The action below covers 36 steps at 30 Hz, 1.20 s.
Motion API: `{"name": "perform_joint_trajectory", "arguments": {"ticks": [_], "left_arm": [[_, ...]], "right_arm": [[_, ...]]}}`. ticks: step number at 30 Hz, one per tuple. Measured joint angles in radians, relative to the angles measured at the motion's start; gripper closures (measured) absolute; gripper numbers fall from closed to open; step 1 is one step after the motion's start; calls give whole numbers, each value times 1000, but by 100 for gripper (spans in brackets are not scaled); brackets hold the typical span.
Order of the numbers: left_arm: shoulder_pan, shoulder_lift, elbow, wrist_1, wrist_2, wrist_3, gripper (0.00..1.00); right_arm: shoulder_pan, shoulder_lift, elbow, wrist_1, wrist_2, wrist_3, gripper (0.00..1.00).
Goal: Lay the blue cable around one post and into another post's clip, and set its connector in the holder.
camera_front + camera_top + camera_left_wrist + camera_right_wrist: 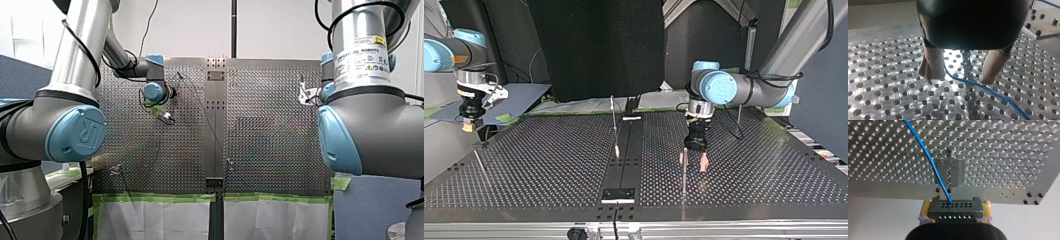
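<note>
One blue cable [923, 147] is seen. Its single connector [955, 214] is clamped by my right gripper [956, 206] between two yellow pads [926, 206], with one holder [949, 172] at twelve o'clock ahead. The two fingers [933, 65] of my left gripper [961, 75] are held apart, astride the cable.

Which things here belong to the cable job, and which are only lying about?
For the job: blue cable, connector in my right gripper, holder, post beside my left gripper, middle post.
Lying about: green tape, white sheets, black panel.
</note>
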Motion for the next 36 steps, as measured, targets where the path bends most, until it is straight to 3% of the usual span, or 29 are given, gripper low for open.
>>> {"name": "perform_joint_trajectory", "arguments": {"ticks": [7, 11, 18, 24, 36], "left_arm": [[0, 0, 0, 0, 0, 0, 0], [-1, 0, 0, 0, 0, 2, 0], [-6, 0, 0, -2, 0, 6, 0], [-13, 0, 0, -6, -2, 23, 0], [-15, 0, 0, -8, -5, 32, 0]], "right_arm": [[-12, 8, -23, 11, -57, 7, 100], [-17, 15, -44, 42, -93, 9, 100], [-31, 67, -99, 106, -158, 0, 100], [-47, 84, -143, 149, -210, 8, 100], [-82, 97, -182, 151, -253, 25, 100]]}}
